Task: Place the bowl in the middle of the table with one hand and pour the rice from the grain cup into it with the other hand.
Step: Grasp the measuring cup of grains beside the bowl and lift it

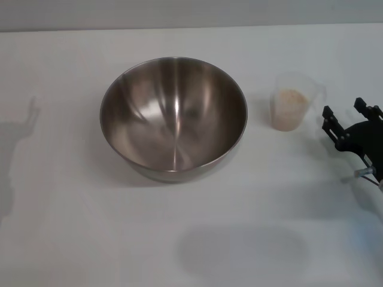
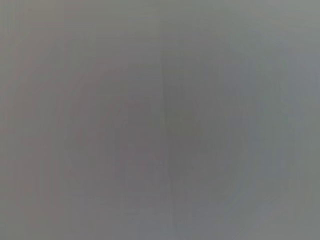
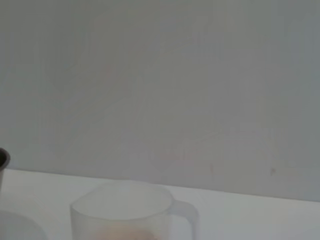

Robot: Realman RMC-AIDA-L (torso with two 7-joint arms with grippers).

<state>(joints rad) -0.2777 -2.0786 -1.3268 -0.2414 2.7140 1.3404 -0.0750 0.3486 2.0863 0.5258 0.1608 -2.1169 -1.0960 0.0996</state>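
The steel bowl (image 1: 173, 116) stands upright and empty near the middle of the white table (image 1: 72, 227). The clear grain cup (image 1: 291, 101) stands to its right, with pale rice (image 1: 290, 98) in its lower part. My right gripper (image 1: 347, 116) is open at the right edge of the head view, a little right of the cup and apart from it. The right wrist view shows the cup (image 3: 132, 212) close, its handle to one side, and a sliver of the bowl's rim (image 3: 3, 160). My left gripper is out of view; only its shadow falls on the table's left.
A grey wall (image 1: 191, 12) runs behind the table's far edge. The left wrist view shows only a flat grey surface.
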